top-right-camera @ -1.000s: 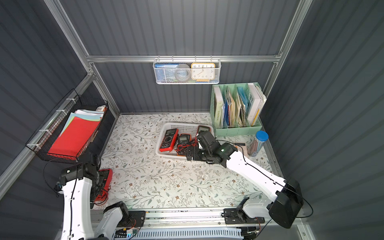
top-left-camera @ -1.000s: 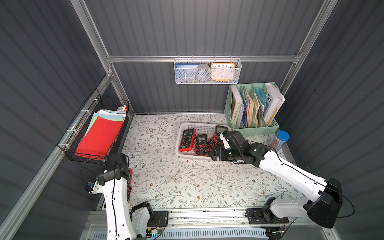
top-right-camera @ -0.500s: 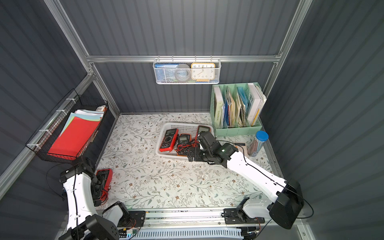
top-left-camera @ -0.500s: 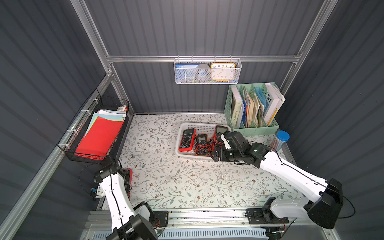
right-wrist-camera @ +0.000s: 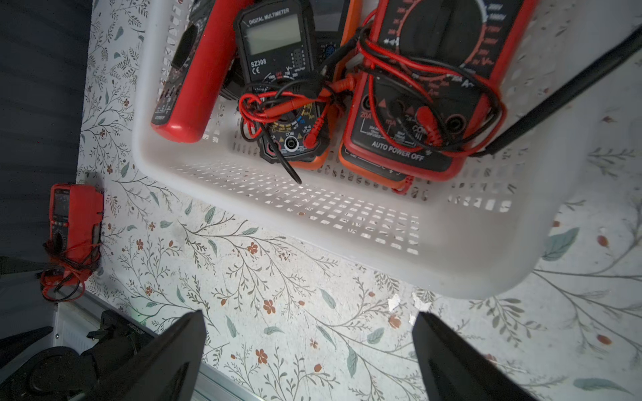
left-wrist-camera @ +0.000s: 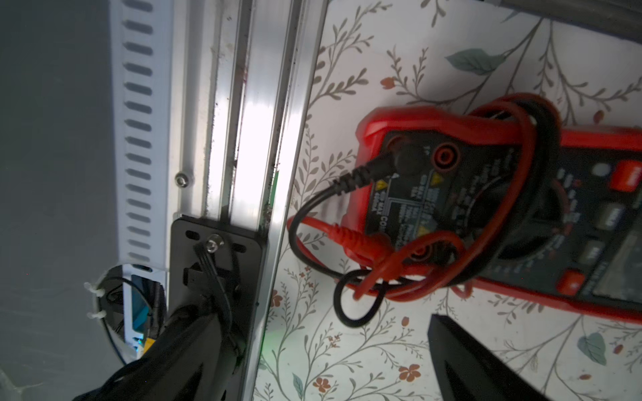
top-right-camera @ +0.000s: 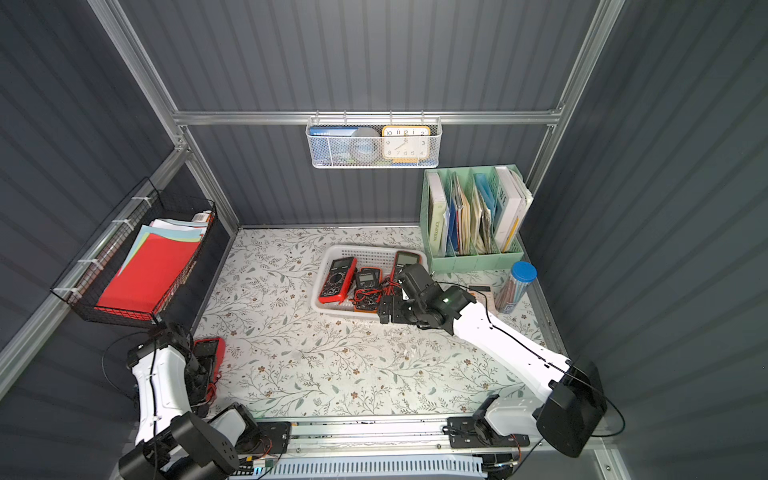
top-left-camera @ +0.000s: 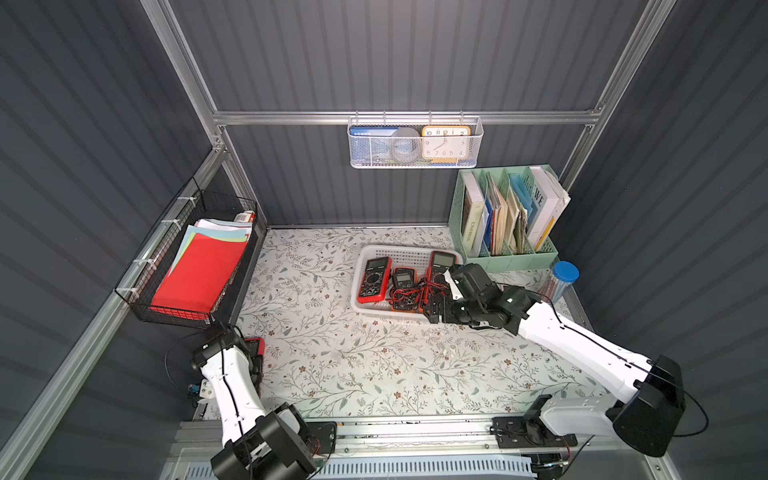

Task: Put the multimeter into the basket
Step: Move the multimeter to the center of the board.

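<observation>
Floral table [top-left-camera: 374, 361] in a dark booth. Lowered left pincer [top-right-camera: 198, 372] over the multimeter [top-right-camera: 212, 349] at lower left within the last second; spread wide, gripping nothing. Parked right pincer [right-wrist-camera: 308, 314], also wide and empty, beside the basket [top-left-camera: 405, 248] at centre. Probably means pickup next.

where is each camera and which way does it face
Top views: high over the near edge, looking down on the table; left arm and right arm show.
Left wrist: on the left arm, facing the loose multimeter; one finger shows.
Right wrist: on the right arm, facing the basket; the open right gripper shows.
Both wrist views show the loose multimeter.
</observation>
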{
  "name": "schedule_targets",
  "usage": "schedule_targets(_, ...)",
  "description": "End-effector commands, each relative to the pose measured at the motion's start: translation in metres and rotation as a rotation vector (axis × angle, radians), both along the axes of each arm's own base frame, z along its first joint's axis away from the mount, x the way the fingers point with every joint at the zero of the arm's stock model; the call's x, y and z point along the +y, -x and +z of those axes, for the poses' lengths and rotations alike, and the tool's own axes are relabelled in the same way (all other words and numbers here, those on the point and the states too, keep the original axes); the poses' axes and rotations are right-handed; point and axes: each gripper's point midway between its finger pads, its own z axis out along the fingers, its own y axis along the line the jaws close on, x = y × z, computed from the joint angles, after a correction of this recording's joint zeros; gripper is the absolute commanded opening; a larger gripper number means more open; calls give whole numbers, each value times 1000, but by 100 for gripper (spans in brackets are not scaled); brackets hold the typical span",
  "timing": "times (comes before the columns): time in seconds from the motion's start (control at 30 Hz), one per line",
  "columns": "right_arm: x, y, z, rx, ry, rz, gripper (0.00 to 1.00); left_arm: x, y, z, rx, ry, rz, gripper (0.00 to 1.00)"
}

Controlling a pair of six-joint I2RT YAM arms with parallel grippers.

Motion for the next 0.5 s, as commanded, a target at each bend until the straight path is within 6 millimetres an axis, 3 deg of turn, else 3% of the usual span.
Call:
schedule_targets(0.0,-1,-3,-13,26,14,6,99,-11,4,1,-46,-3,60,99)
schedule_targets(0.13,6,-7,-19,56,11,26,99,-11,14,1,-99,-75,162,99)
schedule_targets(0.47,-5,-8,-19,74,24,24,99,41,-3,34,-74,-143,190,99)
